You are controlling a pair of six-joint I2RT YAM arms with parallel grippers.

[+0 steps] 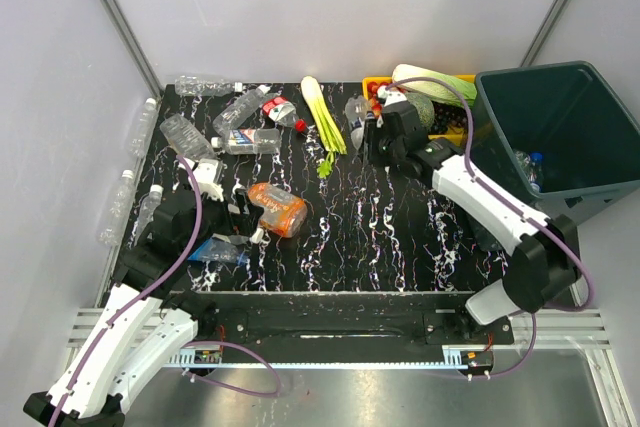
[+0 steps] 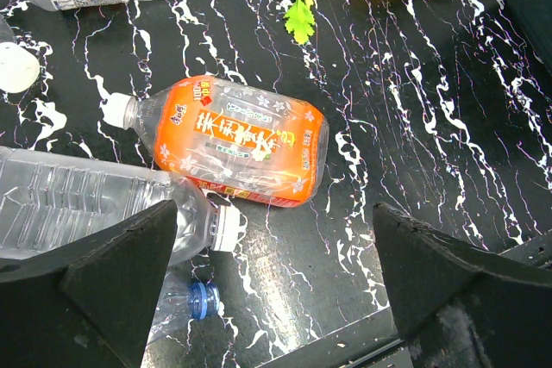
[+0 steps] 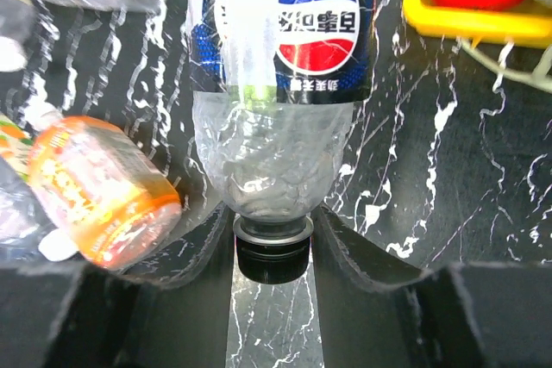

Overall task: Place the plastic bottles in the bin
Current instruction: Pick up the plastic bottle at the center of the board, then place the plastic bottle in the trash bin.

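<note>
My right gripper (image 1: 374, 133) is shut on the black-capped neck of a clear Pepsi-labelled bottle (image 3: 285, 84), left of the yellow tray; in the right wrist view its jaws (image 3: 274, 234) clamp the neck from both sides. My left gripper (image 2: 276, 299) is open and empty above the table's front left. Beyond it lie an orange bottle (image 2: 237, 140), a clear white-capped bottle (image 2: 86, 204) and a blue-capped bottle (image 2: 194, 299). The orange bottle (image 1: 278, 209) lies mid-left on the table. Several clear bottles (image 1: 250, 140) lie at the back left. The teal-grey bin (image 1: 505, 117) stands at the right with bottles inside.
A yellow tray (image 1: 372, 82) of vegetables stands at the back, left of the bin. Celery stalks (image 1: 322, 112) lie beside it. Several bottles (image 1: 140, 127) lie off the table's left edge against the wall. The black marbled tabletop (image 1: 400, 227) spans the middle.
</note>
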